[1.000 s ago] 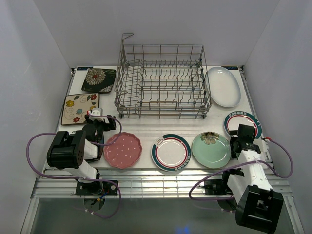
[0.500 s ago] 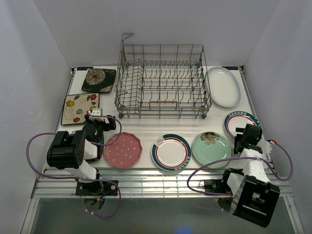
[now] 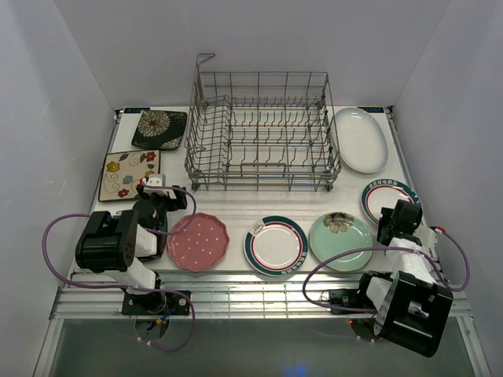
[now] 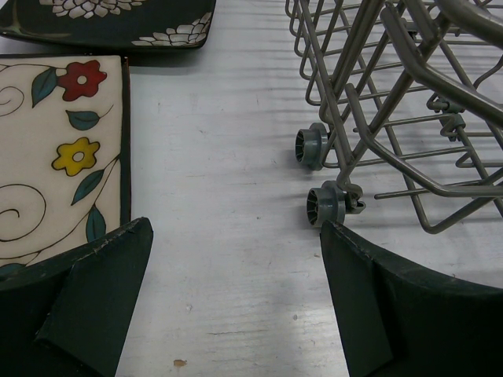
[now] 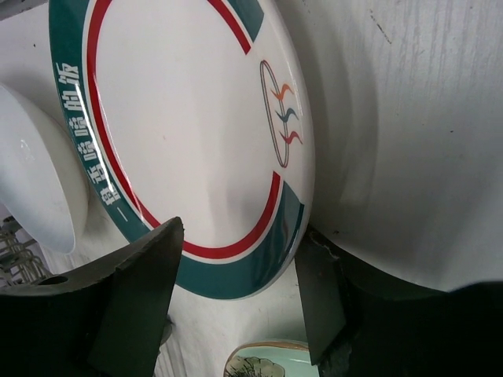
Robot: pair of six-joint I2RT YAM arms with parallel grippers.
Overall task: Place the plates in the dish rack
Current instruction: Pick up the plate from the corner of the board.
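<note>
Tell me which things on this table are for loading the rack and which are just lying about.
For the job:
rack
pink plate
middle green-rimmed plate
right green-rimmed plate
mint plate
oval plate
black square plate
cream square plate

Just there:
purple cables
table

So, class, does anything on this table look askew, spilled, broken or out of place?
Nothing stands out. The rack stands upright and empty; the plates lie flat on the table around it, with no chips or spills visible. The closing right gripper straddles the edge of one green-rimmed plate.
</note>
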